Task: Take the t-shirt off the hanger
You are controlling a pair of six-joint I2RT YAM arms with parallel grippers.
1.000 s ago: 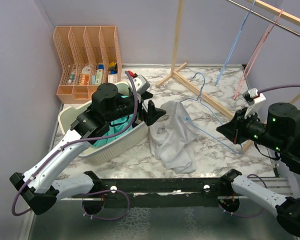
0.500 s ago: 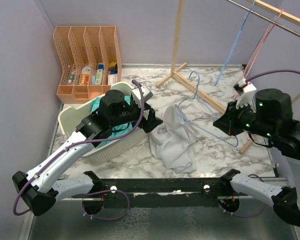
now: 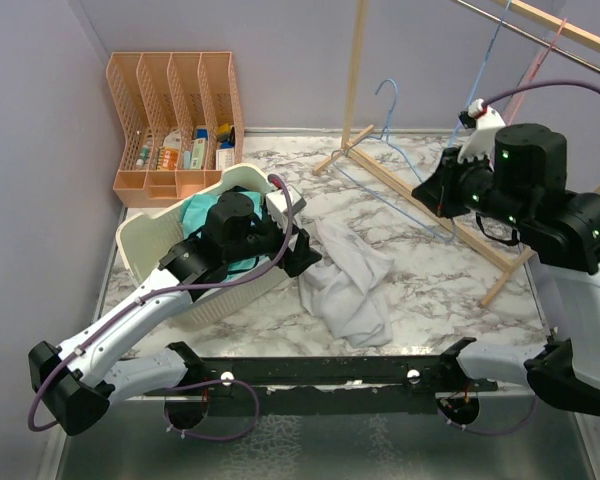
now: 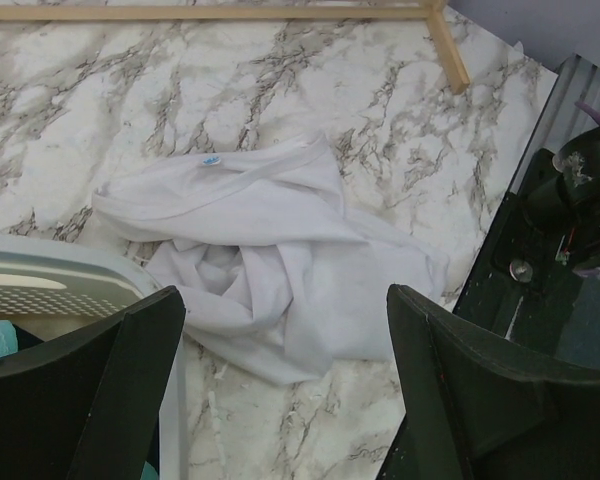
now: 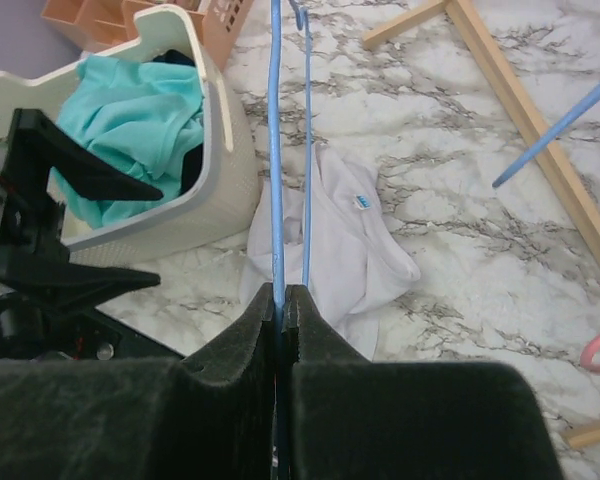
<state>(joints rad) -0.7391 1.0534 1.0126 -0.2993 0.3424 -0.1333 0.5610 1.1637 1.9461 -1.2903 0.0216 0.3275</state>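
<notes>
The white t-shirt [image 3: 345,285] lies crumpled on the marble table, free of the hanger; it also shows in the left wrist view [image 4: 270,250] and the right wrist view [image 5: 335,235]. My right gripper [image 3: 432,192] is shut on the light blue wire hanger [image 3: 384,110], holding it in the air above the table's back right. In the right wrist view the hanger [image 5: 275,150] runs up from between the closed fingers of that gripper [image 5: 281,292]. My left gripper [image 3: 305,255] hovers open at the shirt's left edge, and its wrist view [image 4: 280,300] shows nothing between its fingers.
A white laundry basket [image 3: 145,235] with teal clothing stands left of the shirt. An orange file organizer [image 3: 175,110] is at the back left. A wooden rack [image 3: 355,70] stands behind, its base bar [image 3: 480,245] crossing the right side. Blue [image 3: 470,105] and pink [image 3: 515,90] hangers hang from its rail.
My right gripper has raised the hanger up and back, clear of the shirt, which lies on the table. My left gripper sank toward the shirt's edge.
</notes>
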